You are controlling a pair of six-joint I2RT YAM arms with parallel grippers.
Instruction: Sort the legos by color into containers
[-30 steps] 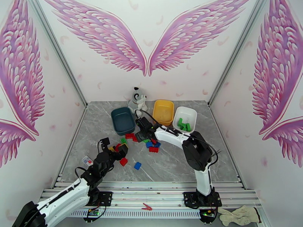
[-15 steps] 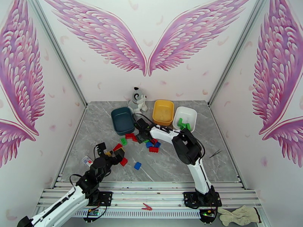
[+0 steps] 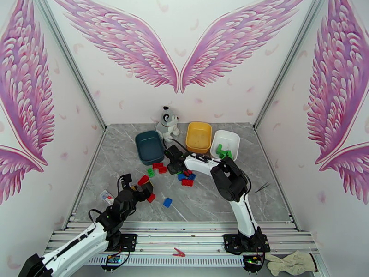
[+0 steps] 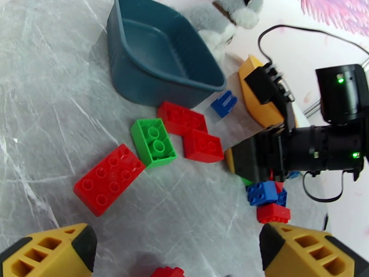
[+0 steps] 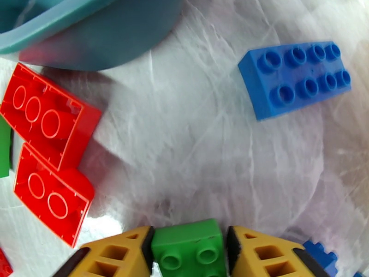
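**Brick sorting; positions given from the dark teal tub (image 3: 150, 147).**

**Hazards.**
(a) Near-left of the tub, the left jaws stand at their widest and hold nothing. Their fingertips (image 4: 46, 250) straddle bare surface (image 3: 207, 199). A long red brick (image 4: 108, 178) and a loose green brick (image 4: 153, 141) lie between them and the tub. Reaching further toward the tub would likely bring this arm into the other arm's working space, since both face the same scatter.

(b) Just right of the tub's near corner, the right jaws are closed against a small green brick (image 5: 188, 248), with one finger (image 5: 115, 255) flush on each side. The grip appears to sit at the very tips, so the brick could pivot or slip on lifting. Two red bricks (image 5: 48, 116) lie close on the tub side and may be nudged.

(c) The matching green bricks (image 3: 223, 153) lie in the white tub (image 3: 227, 138), farthest right of the teal tub and beyond the yellow tub (image 3: 199, 137). A loose grip could drop the brick short, into yellow.

**Poses.**
- **Left arm (image 3: 115, 209):** folded back, elbow out beyond its base, forearm reaching diagonally toward the tub, with the jaws clear of the surface.
- **Right arm (image 3: 228, 181):** elbow folded high, forearm reaching leftward and down to the surface beside the tub.
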